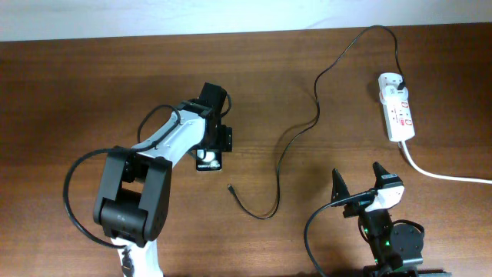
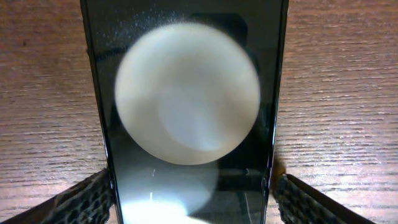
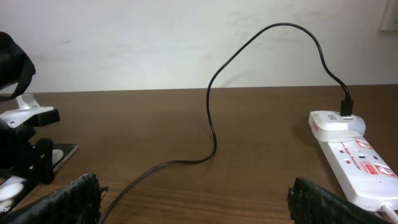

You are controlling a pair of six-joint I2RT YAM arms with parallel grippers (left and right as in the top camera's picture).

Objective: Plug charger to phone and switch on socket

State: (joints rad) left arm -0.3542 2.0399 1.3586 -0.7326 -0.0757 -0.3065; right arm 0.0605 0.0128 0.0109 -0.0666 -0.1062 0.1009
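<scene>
Left of the brown wooden table's (image 1: 77,77) middle, the left gripper (image 2: 193,202) straddles the glossy black rectangular phone (image 2: 186,93), seemingly to steady it, clamping unclear; the right gripper (image 1: 357,173) gapes empty.

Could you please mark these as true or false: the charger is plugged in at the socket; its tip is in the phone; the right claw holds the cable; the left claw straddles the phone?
1. The charger is plugged in at the socket. True.
2. Its connector tip is in the phone. False: the tip lies loose on the table, apart from the phone.
3. The right claw holds the cable. False: it is open and empty, off to one side of the cable.
4. The left claw straddles the phone. True: one finger sits at each long edge.
</scene>
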